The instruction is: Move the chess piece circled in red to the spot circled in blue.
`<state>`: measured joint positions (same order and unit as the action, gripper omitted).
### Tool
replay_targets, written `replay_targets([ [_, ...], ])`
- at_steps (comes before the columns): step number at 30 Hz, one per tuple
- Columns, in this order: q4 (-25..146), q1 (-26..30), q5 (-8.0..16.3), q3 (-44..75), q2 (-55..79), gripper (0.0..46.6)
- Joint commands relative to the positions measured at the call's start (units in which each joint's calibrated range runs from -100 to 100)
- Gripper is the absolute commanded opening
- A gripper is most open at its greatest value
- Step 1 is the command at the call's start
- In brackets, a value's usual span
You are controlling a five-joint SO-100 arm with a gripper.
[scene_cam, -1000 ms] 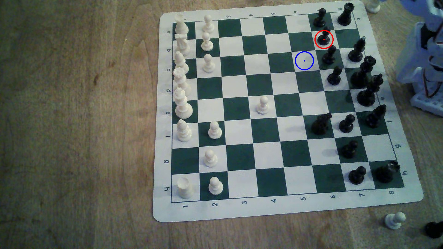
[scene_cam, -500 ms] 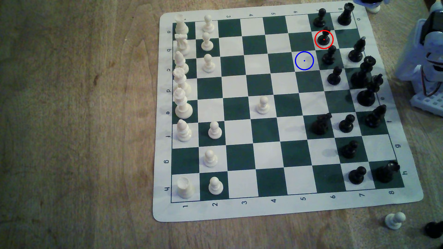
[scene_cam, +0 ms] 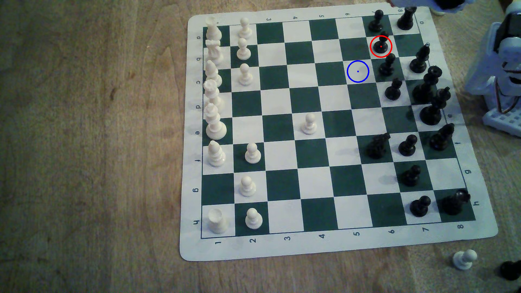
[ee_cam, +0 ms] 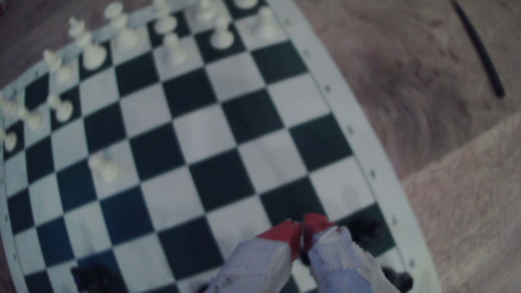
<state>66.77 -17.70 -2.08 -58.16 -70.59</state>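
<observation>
red-tipped pincer (ee_cam: 303, 229) on its white printed body hangs above the board, its two tips pressed almost together with only a hairline slit between them and nothing held in that slit. judging from the wrist view, it hovers over the black side's corner of the green-and-white chess mat (scene_cam: 341, 248), with a blurred dark piece just beside the tips; which piece that is, i cannot tell.

nothing of the task itself looks done. the small matte black pawn with a ball head and flared base (scene_cam: 381, 45) stands upright inside the red ring, on its white square, untouched. taking that pawn as the landmark: another black pawn (scene_cam: 376, 21) stands on the next square toward the mat's far edge, a third black pawn (scene_cam: 387, 65) on the next square toward the near edge, so it is flanked on both sides. the white square marked by a thin blue ring and blue dot (scene_cam: 357, 71) lies diagonally next to the pawn, toward the white pieces and the near edge, and it is bare.

what is left, as i judge it, is everything: spread the tips, come down over the ringed pawn's head between its two neighbours, grip, lift, carry one square diagonally, set down. the wooden desk (scene_cam: 84, 141) carries a stray white pawn (scene_cam: 464, 259) off the mat, well apart from the landmark pawn.
</observation>
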Motion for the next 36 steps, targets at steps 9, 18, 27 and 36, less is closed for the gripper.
replay_targets([
  [9,8.00,0.30,-0.88,10.01,12.02,1.5],
  [18,4.73,-4.55,-3.81,5.30,17.45,4.1],
  [27,1.20,-5.02,-3.71,-1.32,18.89,8.9],
  [36,-0.27,-4.71,-3.42,-1.95,19.74,9.1],
])
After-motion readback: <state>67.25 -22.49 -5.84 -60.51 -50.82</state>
